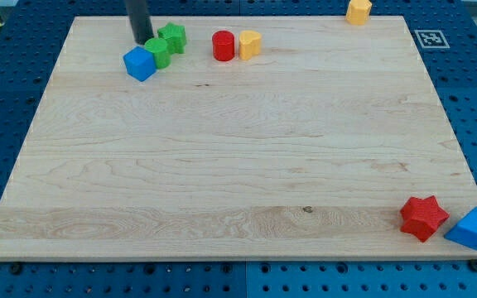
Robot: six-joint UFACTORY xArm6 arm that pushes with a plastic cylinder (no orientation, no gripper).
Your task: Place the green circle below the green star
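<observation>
The green circle (158, 52) sits near the view's top left, touching the green star (173, 37), which lies just up and to its right. A blue cube (140, 63) touches the circle on its lower left. My tip (142, 40) comes down from the view's top and rests just up-left of the green circle, left of the star and above the blue cube.
A red cylinder (224, 45) and a yellow block (249, 44) stand side by side right of the star. Another yellow block (358, 11) sits at the board's top edge. A red star (422, 218) and a blue triangle (470, 229) lie at the bottom right corner.
</observation>
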